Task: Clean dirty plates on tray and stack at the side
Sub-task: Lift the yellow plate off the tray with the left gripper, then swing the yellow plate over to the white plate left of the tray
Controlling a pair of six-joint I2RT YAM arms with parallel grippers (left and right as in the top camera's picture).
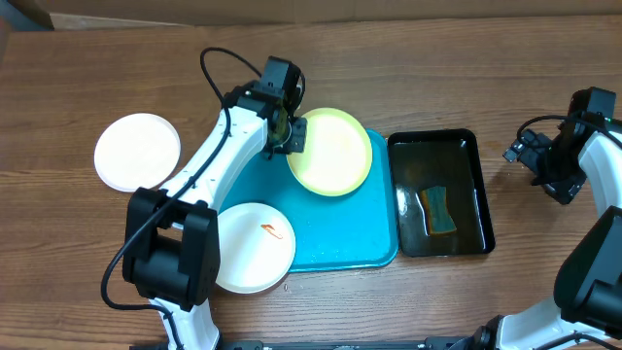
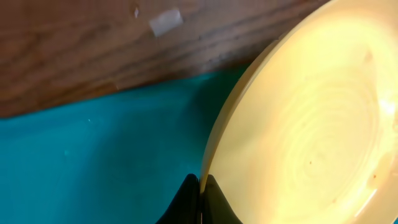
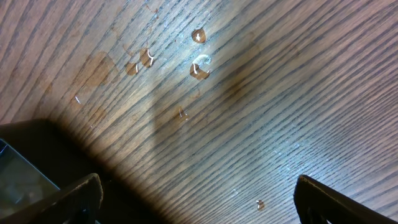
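Observation:
The turquoise tray (image 1: 335, 248) lies mid-table. A pale yellow-green plate (image 1: 332, 152) is held over its far right corner, reaching past the tray edge. My left gripper (image 1: 289, 134) is shut on that plate's left rim; in the left wrist view the fingers (image 2: 202, 193) pinch the rim of the plate (image 2: 311, 124) above the tray (image 2: 93, 162). A white plate with an orange-red smear (image 1: 255, 246) sits on the tray's near left corner. Another white plate (image 1: 137, 152) lies on the table left of the tray. My right gripper (image 1: 556, 165) is open and empty over bare wood (image 3: 196, 199).
A black tub (image 1: 439, 192) with water and a sponge (image 1: 439, 210) stands right of the tray. Water drops (image 3: 199, 62) lie on the wood under the right gripper, and the tub's corner (image 3: 25, 162) shows at lower left there. A bit of tape (image 2: 165, 21) is on the table.

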